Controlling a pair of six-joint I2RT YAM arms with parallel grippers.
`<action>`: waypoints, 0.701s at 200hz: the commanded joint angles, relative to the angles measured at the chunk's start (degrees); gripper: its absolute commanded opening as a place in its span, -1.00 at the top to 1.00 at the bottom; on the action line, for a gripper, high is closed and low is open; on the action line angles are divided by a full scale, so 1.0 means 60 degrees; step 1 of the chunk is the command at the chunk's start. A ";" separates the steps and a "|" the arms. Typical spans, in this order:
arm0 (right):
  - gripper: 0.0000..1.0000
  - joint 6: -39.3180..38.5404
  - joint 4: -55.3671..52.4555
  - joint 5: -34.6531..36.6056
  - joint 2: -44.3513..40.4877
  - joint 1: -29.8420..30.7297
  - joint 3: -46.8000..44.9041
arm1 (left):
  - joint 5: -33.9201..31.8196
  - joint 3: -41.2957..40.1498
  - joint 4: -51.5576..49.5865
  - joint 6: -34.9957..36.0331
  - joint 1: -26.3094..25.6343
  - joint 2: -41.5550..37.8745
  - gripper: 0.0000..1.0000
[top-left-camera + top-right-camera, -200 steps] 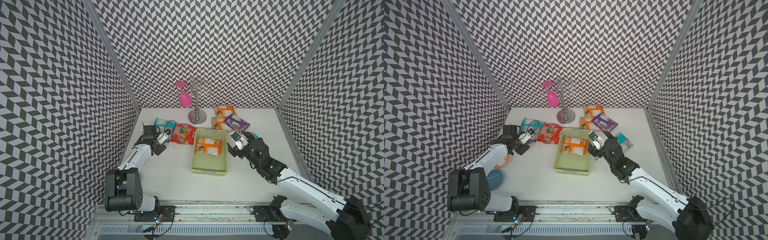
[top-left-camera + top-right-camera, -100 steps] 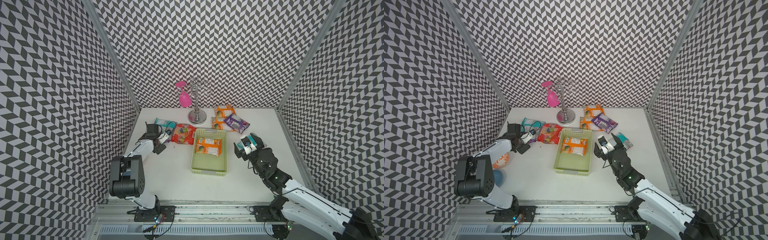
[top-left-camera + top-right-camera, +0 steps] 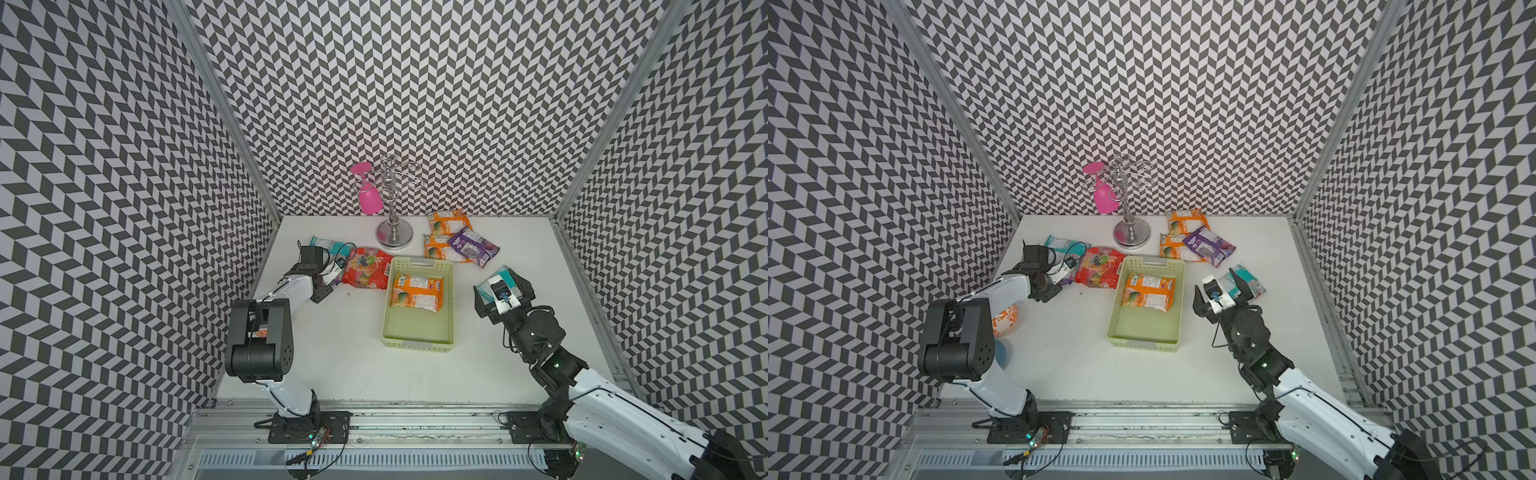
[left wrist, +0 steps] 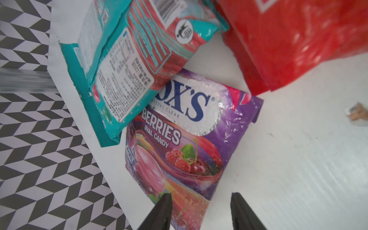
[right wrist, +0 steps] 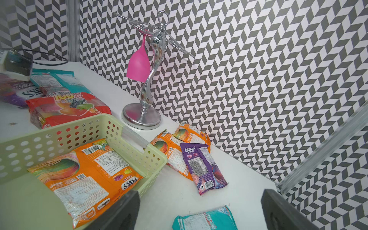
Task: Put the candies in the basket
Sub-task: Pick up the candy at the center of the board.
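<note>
Within the last second the right hand (image 5: 201, 211) had been drawn back from the side of the basket (image 3: 417, 343) and placed above the lone teal packet (image 3: 1246, 282) on the counter (image 3: 340, 357) at the basket's right. Its jaws were spread wide and nothing was gripped. The left hand (image 4: 201, 213) had been narrowed and was seen part open, set over a corner of the purple berries packet (image 4: 179, 155), one finger (image 4: 165, 211) above the foil and the other above bare counter, so no grip was made out. That packet lay partly under a second teal packet (image 4: 123, 65), beside the red bag (image 3: 368, 272). Only one orange packet (image 3: 417, 291) lay in the basket. Two pickups were judged to be in preparation, with most of the task left.
</note>
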 commanded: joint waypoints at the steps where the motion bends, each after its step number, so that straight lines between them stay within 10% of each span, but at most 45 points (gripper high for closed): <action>1: -0.99 -0.0086 0.0744 -0.0036 -0.0239 -0.0053 -0.0072 | -0.0192 0.0147 0.0143 0.0066 -0.0070 0.0098 -0.02; 140: -0.99 -0.0116 0.0816 0.0014 -0.0437 -0.0071 -0.0143 | -0.2350 0.2176 -0.2318 -0.1458 -0.0705 0.2153 0.02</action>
